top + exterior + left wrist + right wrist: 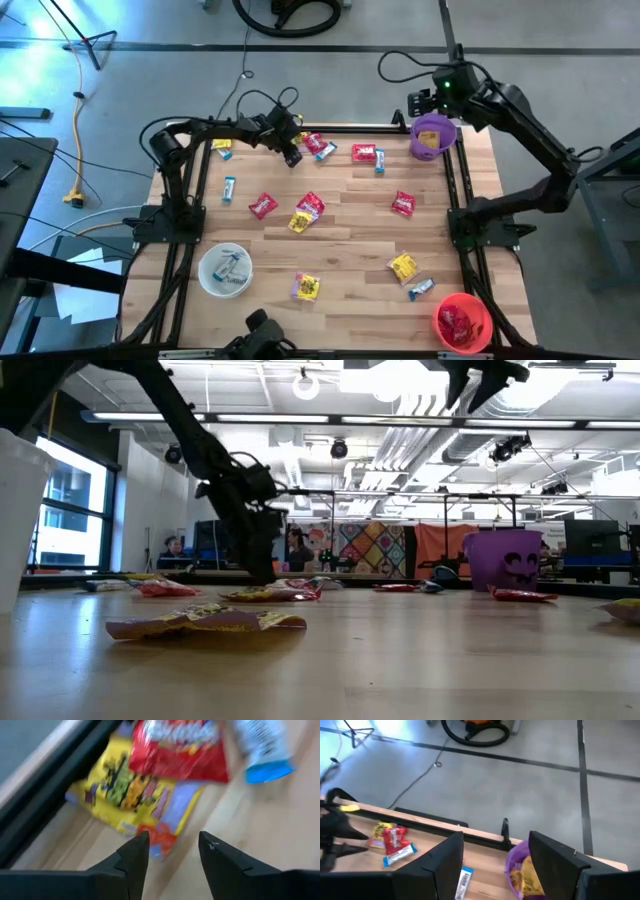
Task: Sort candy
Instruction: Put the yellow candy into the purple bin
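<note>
While the left gripper (172,852) hangs low over the far part of the surface (350,235), its two dark fingers stand parted with bare wood between them and nothing in their hold. Just ahead of those fingers lies a small cluster of candy: a yellow wrapped sweet (130,795) with a red one (185,745) overlapping its far edge, and a light blue and white one (262,750) just beside the red. None of these touches the fingers. From above, this same cluster (318,145) sits just to the right of the left gripper (291,155).

Up at the far right corner, the right gripper (495,857) hovers over the purple bowl (433,136), its fingers spread wide and empty. Below it, a yellow sweet (527,877) lies inside that bowl (512,860).

More candy is scattered over the surface, well apart from both grippers: red pieces (263,206) and (403,203), a yellow and red pair (306,213), yellow pieces (307,288) and (403,267), and light blue ones (229,189) and (421,289). Another red and blue pair (368,154) lies between the two grippers. A yellow piece (222,146) lies to the left gripper's left.

Near the front edge, a red bowl (462,322) holds red sweets, and a clear white bowl (225,270) holds light blue ones.
</note>
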